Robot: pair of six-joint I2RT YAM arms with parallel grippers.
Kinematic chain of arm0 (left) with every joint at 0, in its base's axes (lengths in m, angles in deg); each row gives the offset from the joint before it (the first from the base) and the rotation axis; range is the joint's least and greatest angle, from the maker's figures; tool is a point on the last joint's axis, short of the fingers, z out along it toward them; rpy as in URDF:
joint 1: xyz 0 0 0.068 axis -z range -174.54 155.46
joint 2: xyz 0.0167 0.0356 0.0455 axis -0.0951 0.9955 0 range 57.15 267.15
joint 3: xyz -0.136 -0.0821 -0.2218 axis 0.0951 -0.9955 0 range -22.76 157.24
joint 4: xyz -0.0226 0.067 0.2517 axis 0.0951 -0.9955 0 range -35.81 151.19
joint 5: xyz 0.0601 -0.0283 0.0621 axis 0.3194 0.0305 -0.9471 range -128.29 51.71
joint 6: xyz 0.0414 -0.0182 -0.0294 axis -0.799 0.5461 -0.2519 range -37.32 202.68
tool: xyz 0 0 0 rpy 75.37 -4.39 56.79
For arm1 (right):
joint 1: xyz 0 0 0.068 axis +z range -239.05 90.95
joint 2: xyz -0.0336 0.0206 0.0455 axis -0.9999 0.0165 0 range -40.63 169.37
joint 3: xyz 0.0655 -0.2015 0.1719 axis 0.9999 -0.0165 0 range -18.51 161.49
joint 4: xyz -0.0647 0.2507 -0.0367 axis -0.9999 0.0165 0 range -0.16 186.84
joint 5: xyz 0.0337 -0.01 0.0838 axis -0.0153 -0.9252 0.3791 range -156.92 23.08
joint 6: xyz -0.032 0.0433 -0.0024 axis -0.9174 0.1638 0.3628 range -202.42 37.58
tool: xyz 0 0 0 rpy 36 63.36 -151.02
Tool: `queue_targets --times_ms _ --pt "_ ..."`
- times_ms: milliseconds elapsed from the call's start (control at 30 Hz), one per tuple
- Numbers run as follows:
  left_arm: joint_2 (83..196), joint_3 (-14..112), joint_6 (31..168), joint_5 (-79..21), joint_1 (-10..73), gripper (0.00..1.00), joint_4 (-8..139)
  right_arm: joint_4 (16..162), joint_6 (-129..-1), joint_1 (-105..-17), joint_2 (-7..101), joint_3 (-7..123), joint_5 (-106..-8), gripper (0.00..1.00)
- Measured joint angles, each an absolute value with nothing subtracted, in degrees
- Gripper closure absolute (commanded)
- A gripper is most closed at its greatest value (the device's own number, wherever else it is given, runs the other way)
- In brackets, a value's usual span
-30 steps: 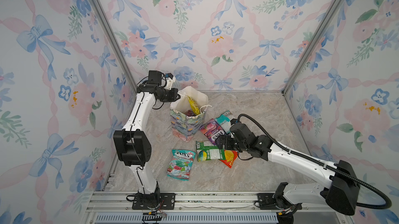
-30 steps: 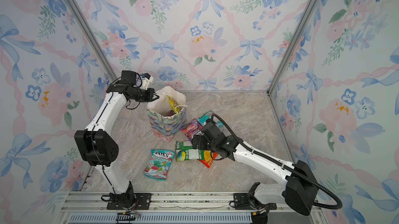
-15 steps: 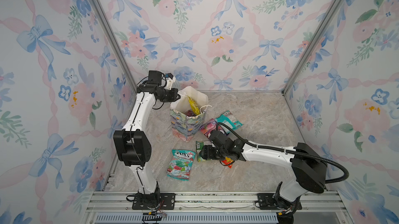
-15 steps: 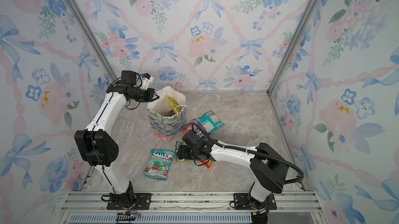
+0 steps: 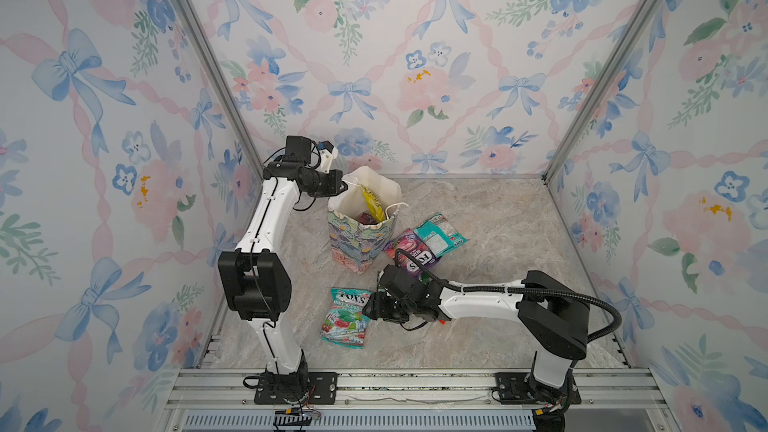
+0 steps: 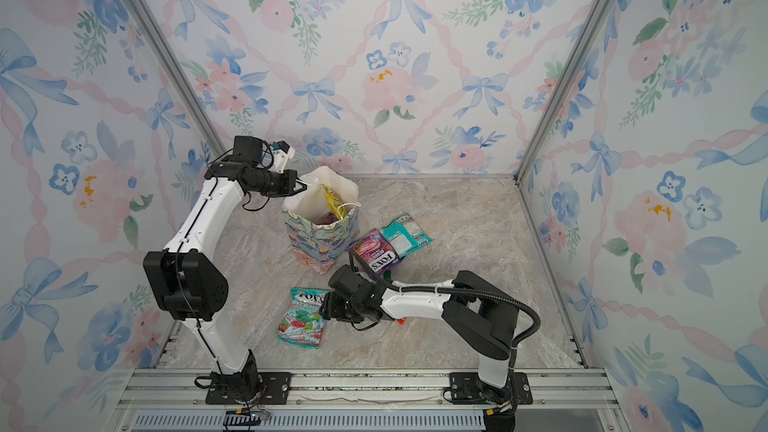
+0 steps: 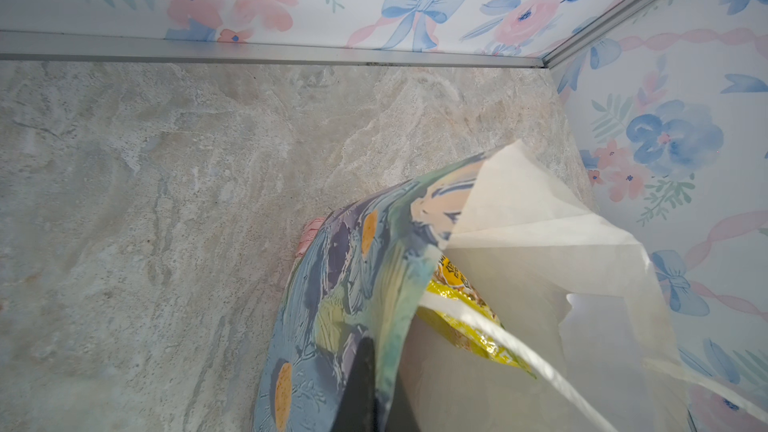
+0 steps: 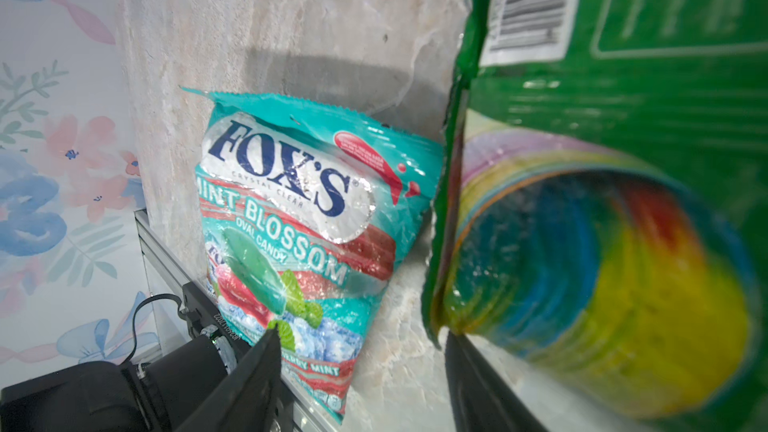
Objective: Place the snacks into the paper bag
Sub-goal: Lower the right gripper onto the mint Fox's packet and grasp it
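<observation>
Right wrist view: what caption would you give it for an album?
Open fingers at the edge of a green packet, teal FOX'S packet beyond.

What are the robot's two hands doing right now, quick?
Left gripper: shut, pinching the paper bag at its rim.
Right gripper: open, jaws around the green packet edge.

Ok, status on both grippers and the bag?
Left gripper shut on paper bag rim, mouth open. Right gripper open, jaws astride green packet edge. Yellow packet in bag; mint packet, purple packet on table. Mouth unobstructed.
</observation>
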State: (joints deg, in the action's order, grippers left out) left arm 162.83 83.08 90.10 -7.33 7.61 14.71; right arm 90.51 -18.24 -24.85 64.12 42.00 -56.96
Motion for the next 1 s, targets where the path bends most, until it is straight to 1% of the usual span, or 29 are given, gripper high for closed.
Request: queue_targets --times_ms 467,533,600,700,900,1000 --pt "162.8 83.1 90.3 -7.3 7.6 1.00 14.7 84.0 -13.1 -24.4 68.6 42.4 -56.2 0.37" --pt "162.8 83.1 90.3 -7.3 7.6 1.00 14.7 82.7 -12.5 -24.4 69.3 42.7 -56.0 0.39" --pt "162.8 83.1 90.3 -7.3 7.6 1.00 14.7 81.5 -11.9 -24.4 69.9 42.8 -55.9 0.42" --pt "162.8 83.1 90.3 -7.3 7.6 1.00 14.7 80.5 -11.1 -24.4 70.8 43.1 -55.5 0.51" --pt "162.8 83.1 90.3 -7.3 7.6 1.00 14.7 79.1 -9.8 -24.4 71.6 43.3 -55.6 0.80" --pt "162.8 83.1 90.3 -7.3 7.6 1.00 14.7 78.2 -9.8 -24.4 71.6 43.3 -55.7 0.92"
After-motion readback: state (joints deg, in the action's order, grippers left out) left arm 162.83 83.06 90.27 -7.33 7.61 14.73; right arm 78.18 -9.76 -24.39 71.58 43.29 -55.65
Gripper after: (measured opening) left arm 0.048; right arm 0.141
